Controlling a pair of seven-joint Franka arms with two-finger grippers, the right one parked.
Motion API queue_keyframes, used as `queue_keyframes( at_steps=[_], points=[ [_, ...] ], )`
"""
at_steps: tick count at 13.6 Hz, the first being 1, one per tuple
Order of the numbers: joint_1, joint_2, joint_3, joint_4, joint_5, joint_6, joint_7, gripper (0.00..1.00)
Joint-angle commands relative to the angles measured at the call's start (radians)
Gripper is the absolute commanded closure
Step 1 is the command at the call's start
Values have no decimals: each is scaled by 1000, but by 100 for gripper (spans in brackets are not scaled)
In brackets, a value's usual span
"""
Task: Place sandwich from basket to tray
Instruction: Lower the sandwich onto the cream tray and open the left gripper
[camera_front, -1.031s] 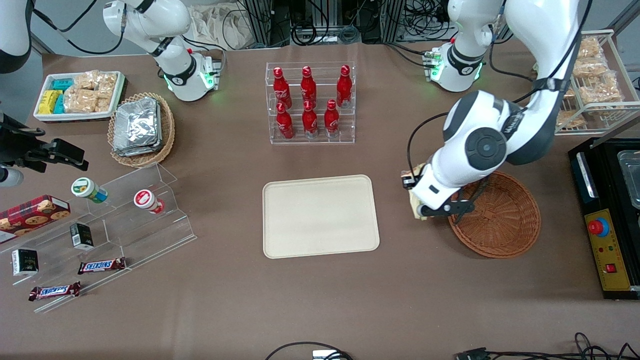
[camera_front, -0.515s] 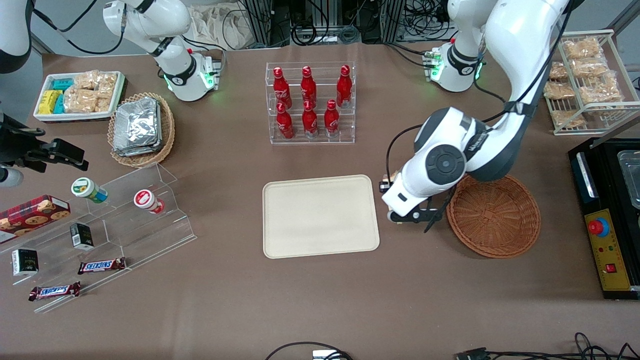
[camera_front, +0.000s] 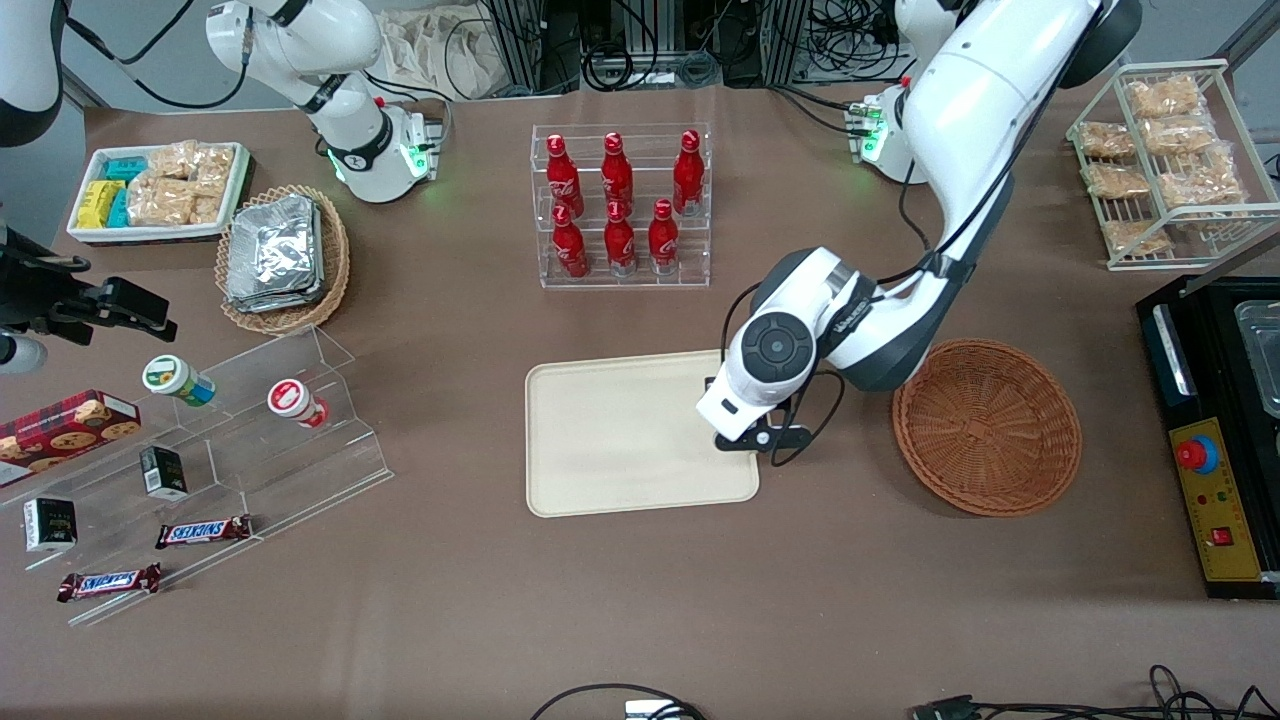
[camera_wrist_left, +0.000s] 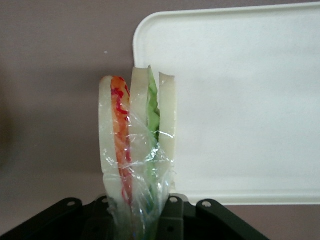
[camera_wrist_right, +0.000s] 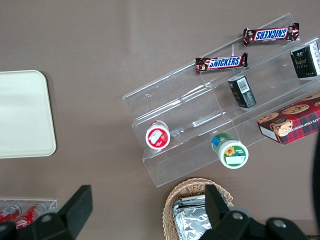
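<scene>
Gripping the plastic-wrapped sandwich (camera_wrist_left: 137, 145) upright, the gripper (camera_wrist_left: 137, 220) hangs closed above the tray (camera_front: 610, 440) edge nearest the basket (camera_front: 987, 427).

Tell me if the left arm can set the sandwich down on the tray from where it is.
Probably yes. The gripper holds the sandwich above the tray's edge nearest the basket, and the tray's surface there is bare, so nothing blocks lowering it.

A brown cloth-covered surface (camera_front: 450, 600) fills the scene, evenly lit. Along its edge farthest from the front camera stand metal frame posts (camera_front: 520, 40) hung with tangled black cables (camera_front: 650, 60) — more cables (camera_front: 1180, 695) trail nearest the camera.
</scene>
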Motion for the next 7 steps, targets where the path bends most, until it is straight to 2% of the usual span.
queue_keyframes(
  at_steps=[1, 7],
  points=[
    [-25, 37, 6, 47, 20, 21, -19, 78],
    [-52, 98, 7, 45, 27, 86, -39, 77]
  ],
)
